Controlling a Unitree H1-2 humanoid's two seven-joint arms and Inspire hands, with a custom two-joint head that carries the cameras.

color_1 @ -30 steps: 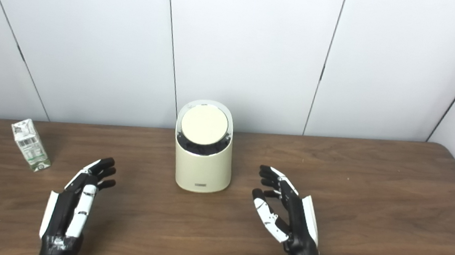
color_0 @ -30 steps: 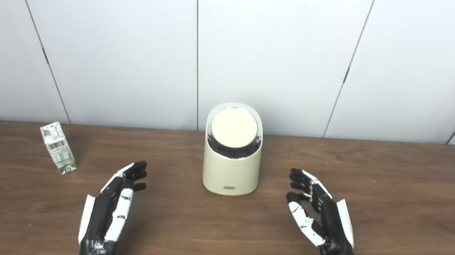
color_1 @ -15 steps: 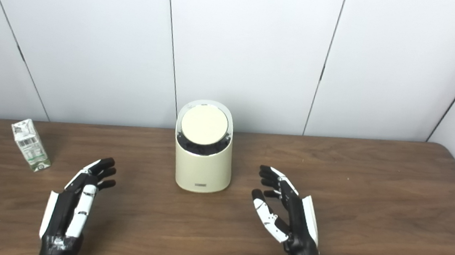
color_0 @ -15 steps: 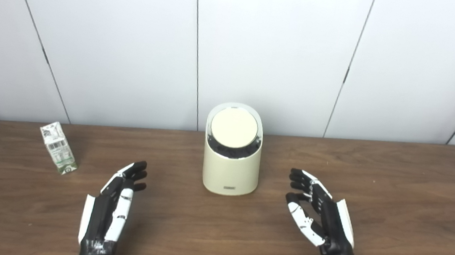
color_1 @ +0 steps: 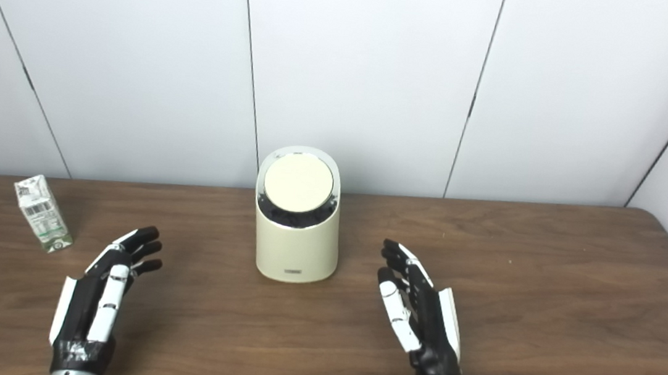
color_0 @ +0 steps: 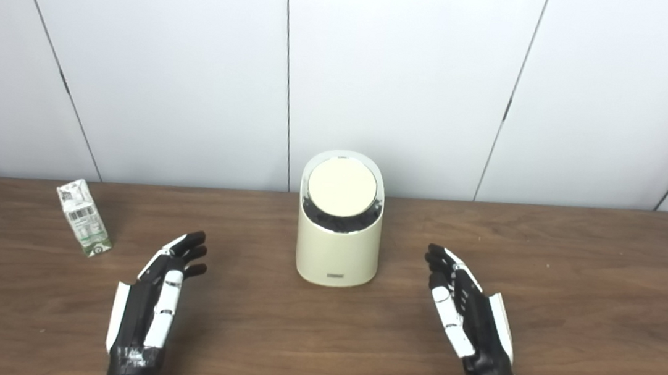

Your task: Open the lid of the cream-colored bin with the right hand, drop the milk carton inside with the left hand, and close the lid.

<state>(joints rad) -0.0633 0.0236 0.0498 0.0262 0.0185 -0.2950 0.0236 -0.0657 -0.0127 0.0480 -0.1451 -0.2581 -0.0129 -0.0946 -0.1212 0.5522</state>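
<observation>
Our right robot hand (color_0: pixel 473 311) and left robot hand (color_0: pixel 151 302) hover empty, fingers apart, flanking the bin (color_0: pixel 338 237) mid-bench (color_0: pixel 580 269), lid (color_0: pixel 342 189) closed, carton (color_0: pixel 84 218) far left, so we judge lid-opening comes next.

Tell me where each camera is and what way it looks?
Left eye view: on the robot's head, looking forward and down at the brown table; left robot hand and right robot hand come up from the bottom edge.
Right eye view: beside it, a little to the right, facing the same way; the same two hands show.
Both share: the cream bin with its lid shut, and the milk carton standing far left.
</observation>
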